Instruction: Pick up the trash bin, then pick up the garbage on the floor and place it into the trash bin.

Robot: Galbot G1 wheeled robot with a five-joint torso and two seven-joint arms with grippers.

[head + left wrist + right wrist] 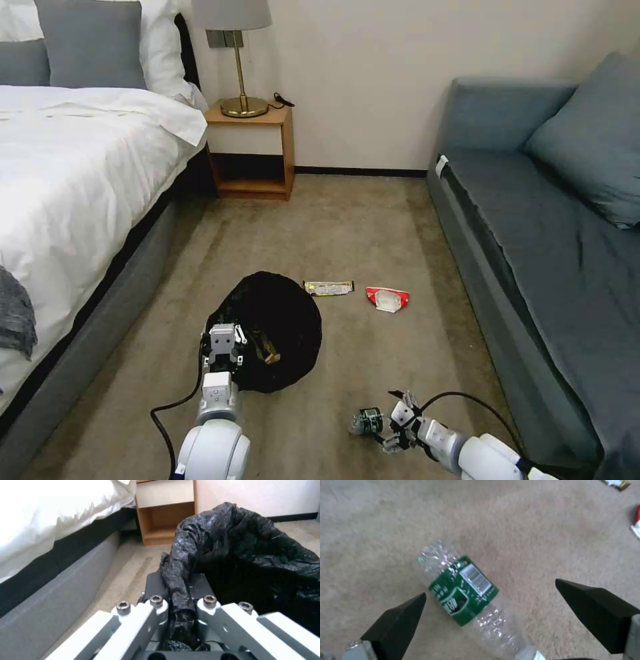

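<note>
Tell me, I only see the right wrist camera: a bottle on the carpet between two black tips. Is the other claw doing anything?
Observer: Yes. The left claw is shut on the black bag rim of the trash bin.
Operator: Is there anything in the bin yet?
Observer: Something brown lies inside, in the head view; I can't tell what.
Operator: What else is on the floor?
Observer: Beyond the bin lie a long shiny wrapper and a red-white wrapper.
Operator: Has my claw got the bottle?
Observer: No. The right claw is open around the bottle.
</note>
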